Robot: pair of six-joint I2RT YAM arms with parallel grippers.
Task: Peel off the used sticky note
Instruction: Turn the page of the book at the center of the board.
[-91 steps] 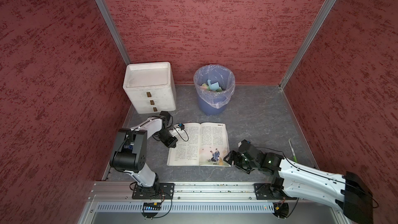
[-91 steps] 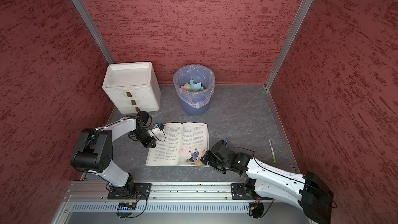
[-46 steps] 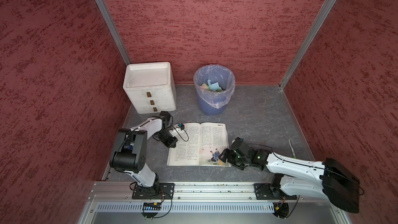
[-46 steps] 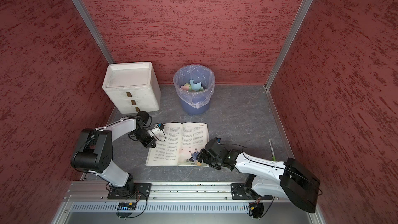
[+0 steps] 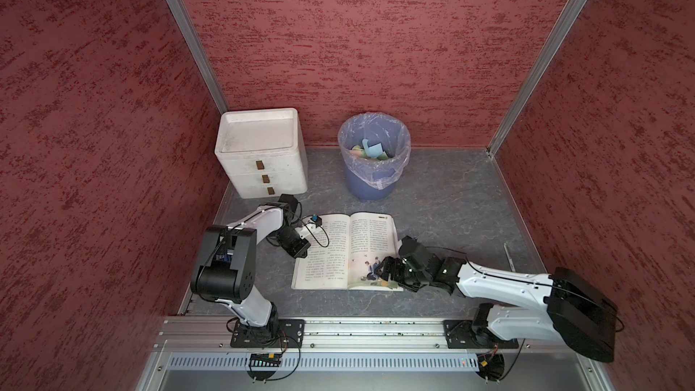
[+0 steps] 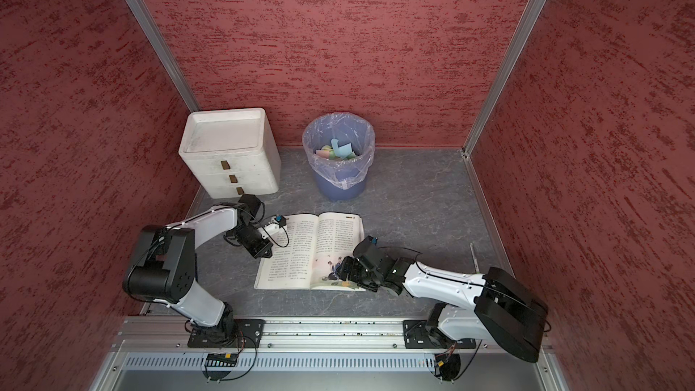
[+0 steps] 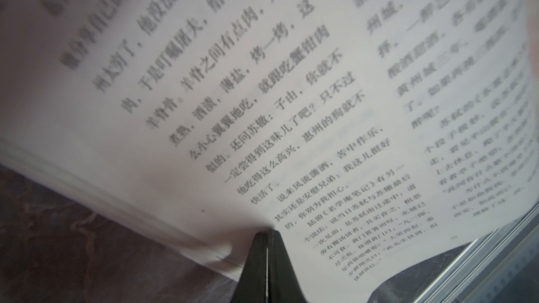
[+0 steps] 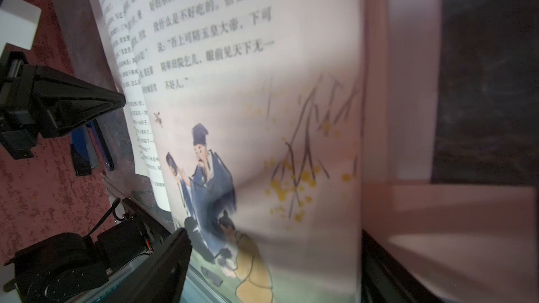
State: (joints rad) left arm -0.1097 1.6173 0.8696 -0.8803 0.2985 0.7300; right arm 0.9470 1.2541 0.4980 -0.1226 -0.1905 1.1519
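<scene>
On the grey table (image 5: pixel 451 220) lies an open book (image 5: pixel 338 253), and the left gripper (image 7: pixel 267 239) presses its left page with jaws together. The right gripper (image 5: pixel 383 272) sits at the right page's lower outer corner, jaws apart astride the curling paper. A blurred pale pink sheet, seemingly the sticky note (image 8: pixel 455 222), lies just beside that page's edge.

Book (image 7: pixel 204 112) print blurred, its edges cropped by frame
</scene>
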